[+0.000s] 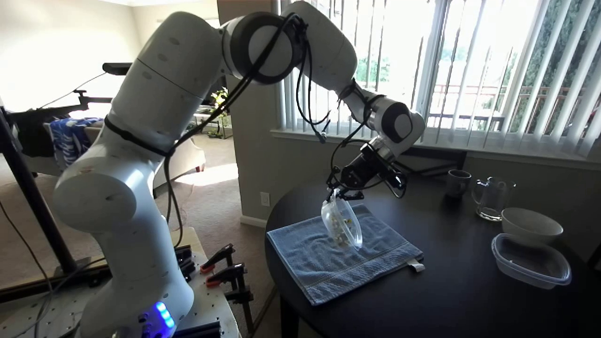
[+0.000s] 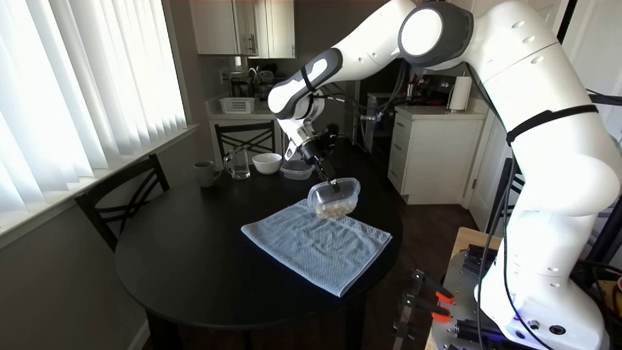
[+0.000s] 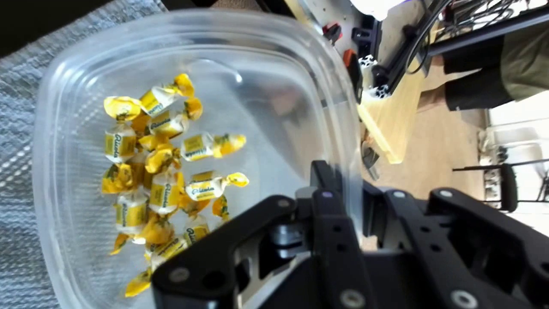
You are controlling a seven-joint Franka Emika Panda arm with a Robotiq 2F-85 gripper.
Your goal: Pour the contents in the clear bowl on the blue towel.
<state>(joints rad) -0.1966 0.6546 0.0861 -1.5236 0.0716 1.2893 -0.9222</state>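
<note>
My gripper (image 1: 339, 194) is shut on the upper wall of the clear bowl (image 1: 331, 217), one finger inside and one outside, as the wrist view shows at the gripper (image 3: 346, 182). The bowl is tilted steeply on its side above the blue towel (image 1: 300, 258), in both exterior views. The contents, several yellow-and-white wrapped candies (image 3: 163, 189), are heaped inside along the low side of the bowl (image 3: 266, 111). They also show through the wall as a pale heap (image 2: 335, 209) in an exterior view. No candy shows on the visible towel (image 2: 316, 243).
A second clear container (image 1: 530, 267), a white bowl (image 1: 530, 225), a glass mug (image 1: 493, 199) and a grey mug (image 1: 457, 183) stand on the dark round table (image 2: 194, 262). A chair (image 2: 126, 194) stands by the window side. Clamps (image 1: 230, 272) sit on the robot's stand.
</note>
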